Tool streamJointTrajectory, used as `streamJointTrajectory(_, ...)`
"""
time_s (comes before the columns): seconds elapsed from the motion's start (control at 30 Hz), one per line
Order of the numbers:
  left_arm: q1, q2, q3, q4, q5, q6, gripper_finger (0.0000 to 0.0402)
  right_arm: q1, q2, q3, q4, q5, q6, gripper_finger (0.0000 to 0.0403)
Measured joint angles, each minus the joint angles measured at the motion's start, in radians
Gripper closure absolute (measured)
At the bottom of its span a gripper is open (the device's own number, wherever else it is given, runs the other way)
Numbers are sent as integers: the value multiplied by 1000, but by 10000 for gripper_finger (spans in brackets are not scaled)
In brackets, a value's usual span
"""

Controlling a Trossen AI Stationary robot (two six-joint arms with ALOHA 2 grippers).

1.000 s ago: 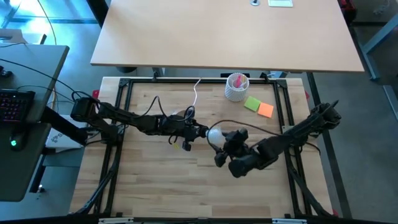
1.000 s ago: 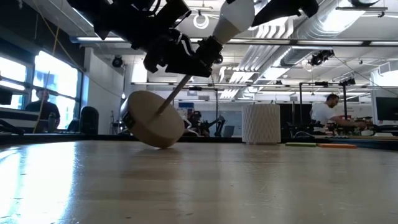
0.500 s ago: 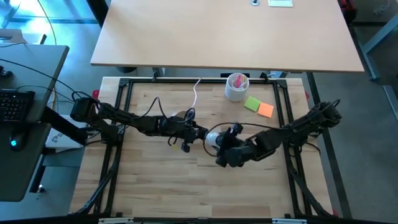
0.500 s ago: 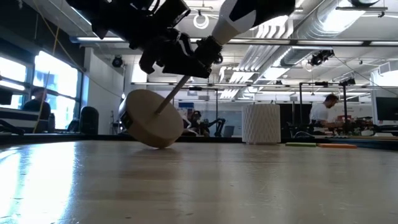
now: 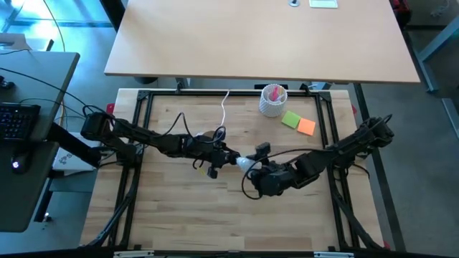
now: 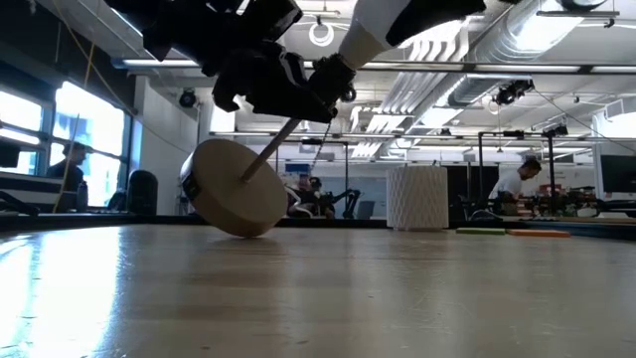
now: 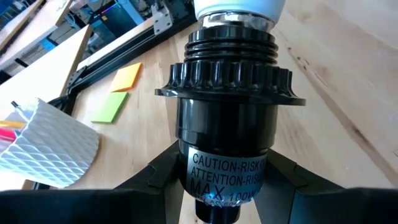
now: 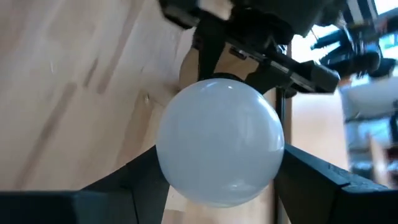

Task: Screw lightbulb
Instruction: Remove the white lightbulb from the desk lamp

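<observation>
Right fingers (image 8: 298, 171) clamp smooth white lightbulb (image 8: 221, 142); left fingers (image 7: 155, 180) clamp ribbed black socket (image 7: 227, 118).

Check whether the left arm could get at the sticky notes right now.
Probably not: the left gripper is shut on the black socket, with the lightbulb seated in it, and the sticky notes lie beyond the right gripper.

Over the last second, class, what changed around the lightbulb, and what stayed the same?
The right gripper slid over the lightbulb and closed its fingers around the glass, hiding most of it from above. The wooden stand tipped slightly. The left gripper stayed clamped on the black socket; cup and sticky notes did not move.
</observation>
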Motion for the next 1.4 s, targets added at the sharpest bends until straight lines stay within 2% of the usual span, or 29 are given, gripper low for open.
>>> streamJointTrajectory(0.13,1,-1,0,-3,-3,0,266,0,1,0,13,-20,165,137)
streamJointTrajectory(0.3,2,0,1,-3,-12,-9,266,4,0,1,62,-30,290,94)
streamJointTrajectory(0.47,2,1,1,-9,-16,-11,266,30,-22,2,108,-30,446,83)
streamJointTrajectory(0.57,2,1,1,-8,-16,-10,266,50,-51,2,70,2,642,83)
streamJointTrajectory(0.67,3,1,1,-6,-15,-11,266,64,-70,2,-16,80,934,82)
streamJointTrajectory(0.73,3,1,1,-5,-15,-13,266,59,-71,-3,-63,58,1140,82)
streamJointTrajectory(0.8,2,1,1,-5,-15,-12,266,47,-68,-23,-48,-4,1226,82)
streamJointTrajectory(0.97,2,1,0,-10,-12,-4,266,16,-56,-69,102,-27,1214,82)
streamJointTrajectory(1.1,2,1,0,-6,-13,-5,266,-16,-55,-75,122,-44,1186,86)
streamJointTrajectory(1.27,2,1,0,-6,-12,0,266,-43,-55,-75,118,-103,1118,120)
streamJointTrajectory(1.4,2,1,0,-13,0,2,266,-53,-55,-75,114,-126,998,157)
